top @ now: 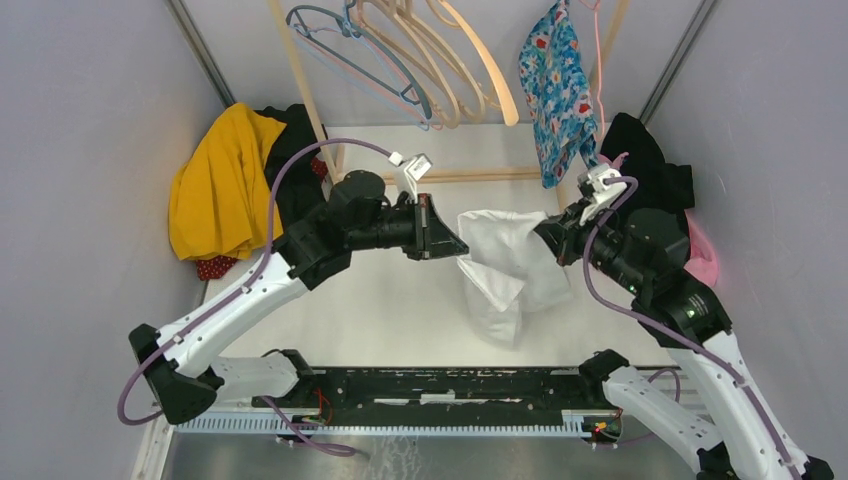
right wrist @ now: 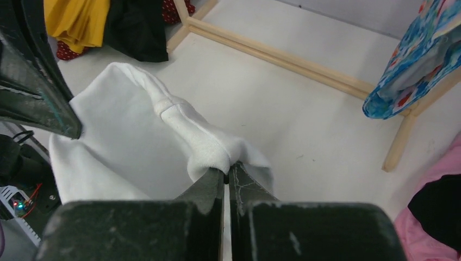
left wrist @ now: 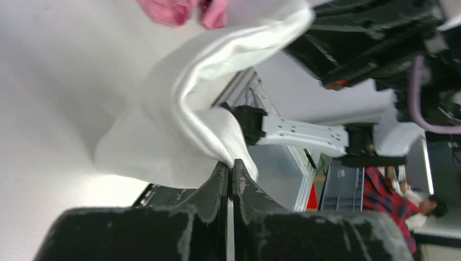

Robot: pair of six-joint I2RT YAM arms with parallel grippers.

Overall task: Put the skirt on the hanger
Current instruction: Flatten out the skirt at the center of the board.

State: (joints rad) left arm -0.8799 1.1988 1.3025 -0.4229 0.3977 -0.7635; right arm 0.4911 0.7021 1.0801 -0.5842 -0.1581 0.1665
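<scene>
- White table (top: pixel 400 290); wooden rack (top: pixel 490 176) stands along its far edge.
- White skirt (top: pixel 505 270) over mid-table, slung between both grippers, its bulk sagging toward the near edge.
- Heaped yellow cloth (top: pixel 215 185) at far left corner; floral cloth (top: pixel 555 85) hangs at rack's right end.
- Bunch of hangers (top: pixel 440 60) on rack top, well apart from skirt.
- Both clenched on fabric: left gripper (top: pixel 458 248) on skirt's left edge, right gripper (top: pixel 548 232) on its right.
</scene>
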